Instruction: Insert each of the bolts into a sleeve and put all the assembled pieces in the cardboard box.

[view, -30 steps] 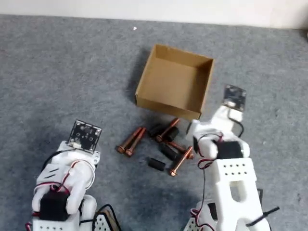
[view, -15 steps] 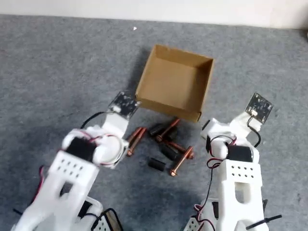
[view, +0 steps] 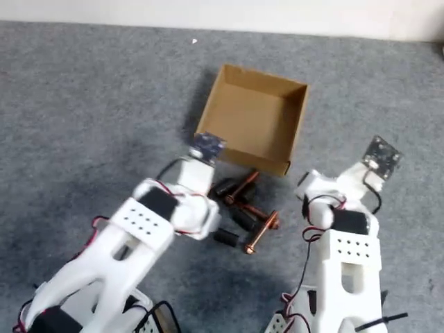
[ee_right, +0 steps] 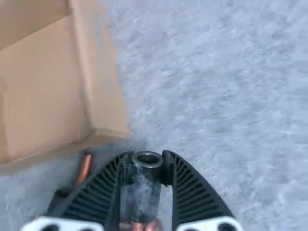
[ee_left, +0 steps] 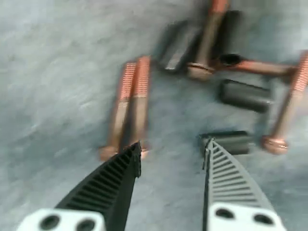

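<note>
1. Right claw (ee_right: pixel 147 161) grips a sleeve (ee_right: pixel 142 187) near the box (ee_right: pixel 96 72) — copper (ee_right: pixel 137 225) shows at its inner end, perhaps a bolt.
2. Left claw (ee_left: pixel 171 149) gapes wide over a bolt pair (ee_left: pixel 130 101).
3. Box empty; other sleeves (ee_left: pixel 245 95) lie loose — nearly all the work remains.

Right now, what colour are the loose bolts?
Copper-coloured; the bolts show best in the left wrist view.

A grey, coarse-fibred carpet (view: pixel 83 104) covers the whole work surface. A plain white wall strip (view: pixel 277 14) borders the carpet's far edge. A small white speck (view: pixel 194 41) lies on the carpet near that edge.
</note>
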Controlling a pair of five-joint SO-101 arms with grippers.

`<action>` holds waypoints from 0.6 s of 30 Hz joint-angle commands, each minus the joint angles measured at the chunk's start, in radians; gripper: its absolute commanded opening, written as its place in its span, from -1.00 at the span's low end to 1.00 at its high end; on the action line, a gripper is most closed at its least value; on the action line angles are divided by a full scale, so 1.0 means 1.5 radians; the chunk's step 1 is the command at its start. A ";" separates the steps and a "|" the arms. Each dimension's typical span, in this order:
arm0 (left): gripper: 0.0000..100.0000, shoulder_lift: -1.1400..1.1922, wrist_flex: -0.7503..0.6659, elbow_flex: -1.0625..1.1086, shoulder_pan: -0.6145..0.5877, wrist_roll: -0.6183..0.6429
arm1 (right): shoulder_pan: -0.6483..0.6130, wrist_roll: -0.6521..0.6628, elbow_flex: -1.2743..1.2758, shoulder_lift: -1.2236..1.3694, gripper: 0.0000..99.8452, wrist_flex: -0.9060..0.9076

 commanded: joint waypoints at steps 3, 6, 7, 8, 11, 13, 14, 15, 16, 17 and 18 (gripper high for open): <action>-0.54 -0.001 -0.078 -0.030 0.128 0.016 | 0.080 -0.006 -0.012 -0.025 -0.99 -0.017; -0.54 0.002 -0.107 -0.028 0.169 0.021 | 0.115 -0.012 -0.012 -0.025 -0.99 -0.016; -0.54 0.002 -0.115 -0.028 0.182 0.035 | 0.125 -0.028 -0.012 -0.025 -0.99 -0.016; -0.54 0.006 -0.121 -0.028 0.191 0.048 | 0.133 -0.045 -0.012 -0.025 -0.99 -0.016; -0.54 0.047 -0.152 -0.032 0.211 0.062 | 0.158 -0.075 -0.013 -0.025 -0.99 -0.016; -0.54 0.093 -0.186 -0.032 0.214 0.063 | 0.167 -0.077 -0.013 -0.025 -0.99 -0.017; -0.54 0.117 -0.202 -0.033 0.215 0.063 | 0.167 -0.077 -0.013 -0.025 -0.99 -0.017; -0.55 0.139 -0.215 -0.034 0.216 0.061 | 0.167 -0.077 -0.013 -0.025 -0.99 -0.017; -0.55 0.160 -0.227 -0.034 0.217 0.060 | 0.165 -0.077 -0.013 -0.025 -0.99 -0.017; -0.55 0.178 -0.238 -0.034 0.217 0.060 | 0.165 -0.077 -0.013 -0.025 -0.99 -0.017; -0.55 0.192 -0.251 -0.034 0.217 0.060 | 0.164 -0.077 -0.013 -0.025 -0.99 -0.017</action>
